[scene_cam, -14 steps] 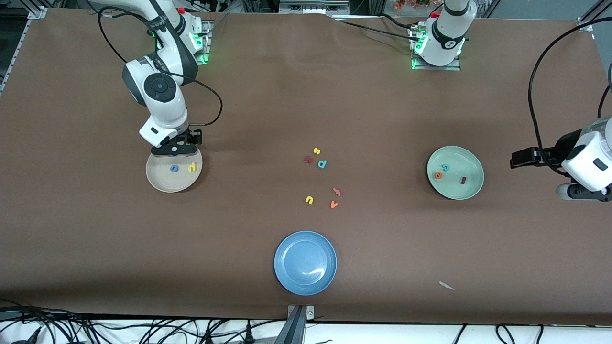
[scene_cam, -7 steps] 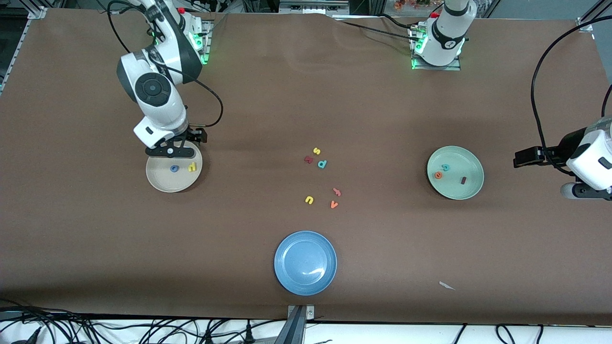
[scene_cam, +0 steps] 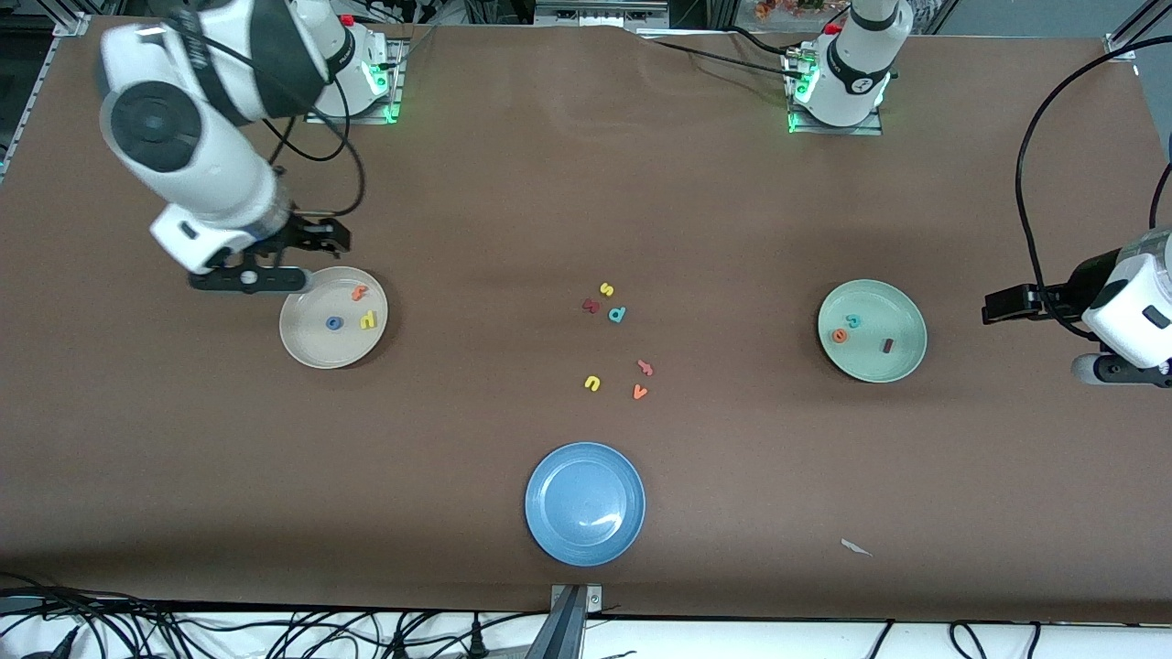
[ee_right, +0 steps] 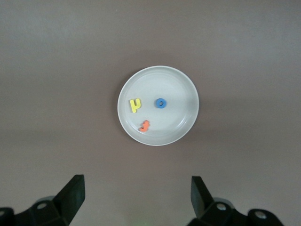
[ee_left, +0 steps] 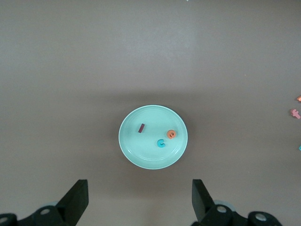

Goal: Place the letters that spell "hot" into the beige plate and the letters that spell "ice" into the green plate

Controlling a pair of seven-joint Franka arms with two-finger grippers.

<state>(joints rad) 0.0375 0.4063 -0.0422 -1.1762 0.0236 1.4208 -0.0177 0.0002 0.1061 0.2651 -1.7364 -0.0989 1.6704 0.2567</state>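
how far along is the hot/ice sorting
It looks finished. The beige plate holds the yellow h, blue o and orange t. The green plate holds the teal c, orange e and dark red i. Nothing is in hand: the right gripper beside the beige plate and the left gripper at its table end are open. Nothing appears left.

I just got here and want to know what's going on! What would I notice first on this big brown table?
You'd spot three round plates: a beige plate toward the right arm's end holding a yellow h, a blue o and an orange t, a green plate toward the left arm's end holding three more letters, and a blue plate nearest the camera. Between them sits a scatter of loose colourful letters.
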